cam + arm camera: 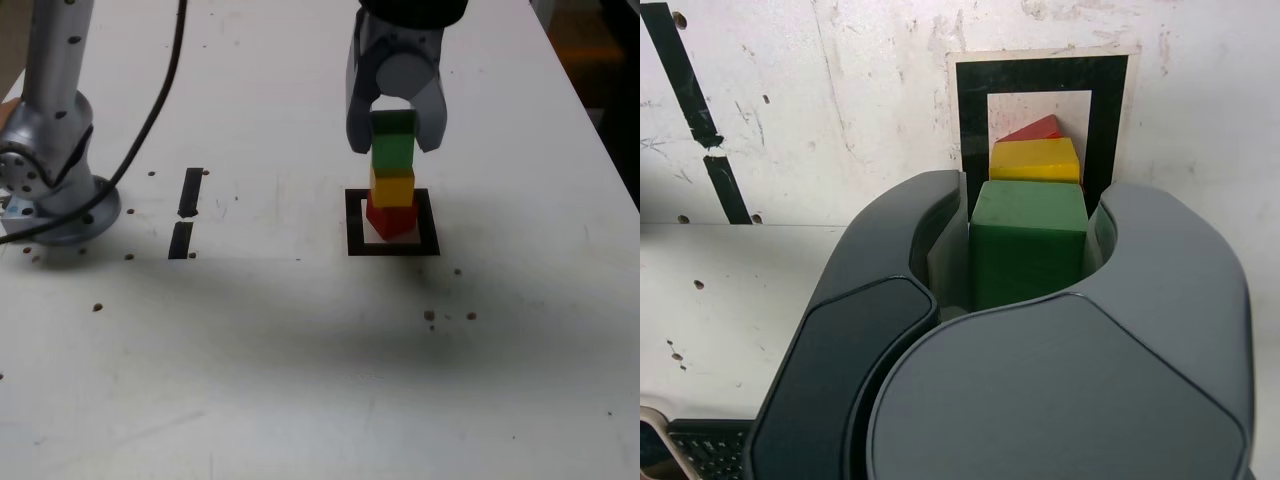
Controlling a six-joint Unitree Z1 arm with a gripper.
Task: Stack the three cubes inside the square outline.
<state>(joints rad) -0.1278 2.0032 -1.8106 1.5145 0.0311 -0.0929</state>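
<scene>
The tool [394, 140] is clamped on the green cube [393, 152], one finger against each side of it. It reaches in from the far side of the desk [270, 360], pointing down, and the green cube sits upright between its fingertips, directly above the yellow cube [393, 190]. Whether the green cube's underside touches the yellow one, I cannot tell.

The yellow cube rests on the red cube [392, 222], the lowest of the three. The red cube is turned, one corner toward the near side in the exterior view, so its sides do not line up with those of the yellow cube. It stands on the white patch inside the square outline [356, 225], whose black tape runs all around it.

Well apart from the outline, to the exterior view's left, two short black tape strips [190, 192] lie nearly end to end, one farther and one nearer. Beyond them, farther left, a grey stand [62, 215] with a round foot is on the desk, and a black cable [150, 122] curves down past it. Small dark spots dot the white surface. The wrist view also shows part of a black keyboard [715, 450].
</scene>
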